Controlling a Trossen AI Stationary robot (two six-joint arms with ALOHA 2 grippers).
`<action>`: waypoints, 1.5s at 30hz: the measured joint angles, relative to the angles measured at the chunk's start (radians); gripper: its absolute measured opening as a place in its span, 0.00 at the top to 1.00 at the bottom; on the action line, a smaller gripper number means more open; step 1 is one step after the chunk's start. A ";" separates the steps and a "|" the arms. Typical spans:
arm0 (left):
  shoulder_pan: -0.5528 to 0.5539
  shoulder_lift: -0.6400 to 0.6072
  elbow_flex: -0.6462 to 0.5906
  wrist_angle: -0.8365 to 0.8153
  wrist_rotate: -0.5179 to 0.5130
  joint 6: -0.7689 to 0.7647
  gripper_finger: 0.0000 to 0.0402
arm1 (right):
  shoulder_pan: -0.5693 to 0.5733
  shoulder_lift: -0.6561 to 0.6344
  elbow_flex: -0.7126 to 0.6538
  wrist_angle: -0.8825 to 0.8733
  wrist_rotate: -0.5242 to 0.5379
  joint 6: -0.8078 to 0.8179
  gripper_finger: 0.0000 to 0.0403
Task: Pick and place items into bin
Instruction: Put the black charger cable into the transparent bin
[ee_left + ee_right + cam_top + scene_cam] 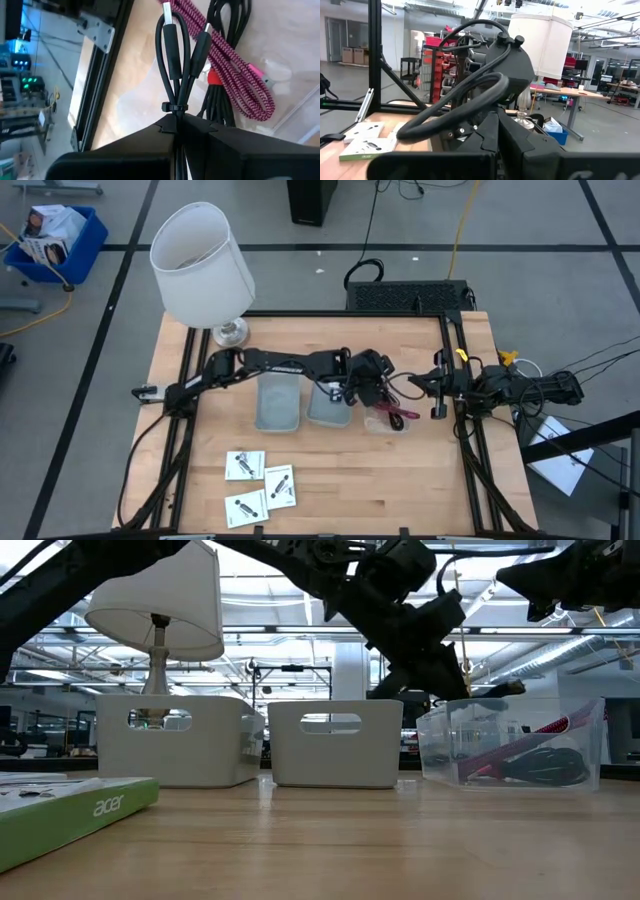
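Left gripper: jaws pinched on a looped black cable, tied with a small band just ahead of the jaws. The gripper hangs over a clear plastic tub at mid-worktop, right of centre. In the left wrist view a red-and-black braided cable and a further black cable bundle lie in the tub directly beneath the held cable. The low view shows the same tub standing on the worktop with red and black cables inside, and the left gripper above its near rim.

Right gripper: jaws pressed together, nothing between them. It hangs above the right side of the worktop, just beside the clear tub, pointing toward the left arm.

Two grey bins stand side by side at mid-worktop, immediately left of the clear tub; in the low view they appear as white-grey boxes with handle slots. Contents cannot be told.

Three white square packets with dark contents lie together on the front-left part of the worktop, well apart from the bins and both grippers.

A white lamp stands at the rear-left corner of the worktop
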 joint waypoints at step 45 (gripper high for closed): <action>0.014 0.036 0.000 -0.015 0.177 0.121 0.90 | 0.000 0.000 0.000 -0.008 0.002 -0.004 1.00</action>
